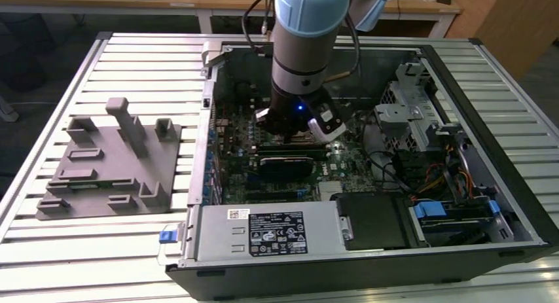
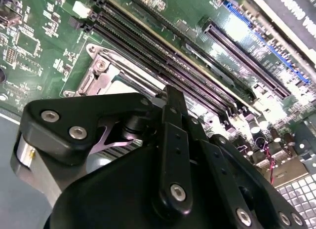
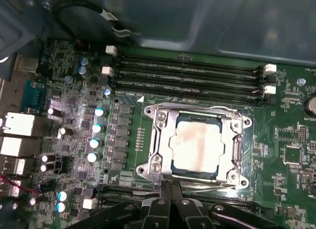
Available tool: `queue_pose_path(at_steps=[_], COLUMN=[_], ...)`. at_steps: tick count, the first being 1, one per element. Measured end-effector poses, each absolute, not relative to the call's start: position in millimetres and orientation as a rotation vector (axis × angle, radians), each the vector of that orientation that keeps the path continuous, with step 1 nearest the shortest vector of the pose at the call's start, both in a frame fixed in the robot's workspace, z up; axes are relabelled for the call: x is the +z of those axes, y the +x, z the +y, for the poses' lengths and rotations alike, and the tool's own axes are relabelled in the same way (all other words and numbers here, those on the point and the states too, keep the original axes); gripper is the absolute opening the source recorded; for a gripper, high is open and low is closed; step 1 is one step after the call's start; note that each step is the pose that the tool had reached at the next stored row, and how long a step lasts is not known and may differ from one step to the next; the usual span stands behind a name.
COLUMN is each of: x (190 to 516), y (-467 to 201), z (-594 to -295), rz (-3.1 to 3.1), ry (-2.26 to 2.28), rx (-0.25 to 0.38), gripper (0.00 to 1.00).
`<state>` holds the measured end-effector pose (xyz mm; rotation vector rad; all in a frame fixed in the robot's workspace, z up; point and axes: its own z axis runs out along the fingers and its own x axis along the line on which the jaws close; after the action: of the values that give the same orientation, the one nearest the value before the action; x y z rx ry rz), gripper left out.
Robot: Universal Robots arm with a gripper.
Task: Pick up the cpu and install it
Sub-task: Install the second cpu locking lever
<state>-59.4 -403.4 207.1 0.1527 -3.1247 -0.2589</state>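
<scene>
An open computer case (image 1: 489,139) lies on a slatted metal table (image 1: 140,61), with its green circuit board (image 1: 349,162) facing up. The robot arm (image 1: 302,48) reaches down into the middle of the case, and the gripper (image 1: 292,136) sits low over the board, just above the dark card (image 1: 284,164) seen in the exterior view.

In the first wrist view the chip (image 3: 198,146) lies flat inside its socket (image 3: 197,145), its silvery-beige top marked with pale smears. The metal socket frame (image 3: 158,140) surrounds it on all sides, with screws at the corners. The gripper (image 3: 170,189) stands just beside the edge of the socket, with its two black fingers (image 3: 164,192) pressed together side by side; nothing is held between them, and they do not touch the chip. A thin metal lever (image 3: 212,188) runs along that same edge of the socket.

Beyond the far edge of the socket run four long black memory slots (image 3: 187,76), parallel to one another, with white clips (image 3: 269,68) at both ends. A row of small silver-topped capacitors (image 3: 96,135) stands to one side of the socket.

In the second wrist view the black gripper body (image 2: 148,179) fills the foreground, with a corner of the socket frame (image 2: 101,71) and the memory slots (image 2: 163,56) behind it.

On the exterior view's left, well apart from the case, a grey plastic tray (image 1: 109,178) with upright posts rests on the table. A grey power supply (image 1: 262,231) occupies the near side of the case.
</scene>
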Motion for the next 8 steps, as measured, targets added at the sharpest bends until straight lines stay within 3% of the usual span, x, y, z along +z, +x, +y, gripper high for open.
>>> queue_pose_path(at_steps=[8], x=[202.1], y=[-62.9], z=[-412.3], rz=[-3.120], ry=[0.153], rx=[-0.330], gripper=[0.11])
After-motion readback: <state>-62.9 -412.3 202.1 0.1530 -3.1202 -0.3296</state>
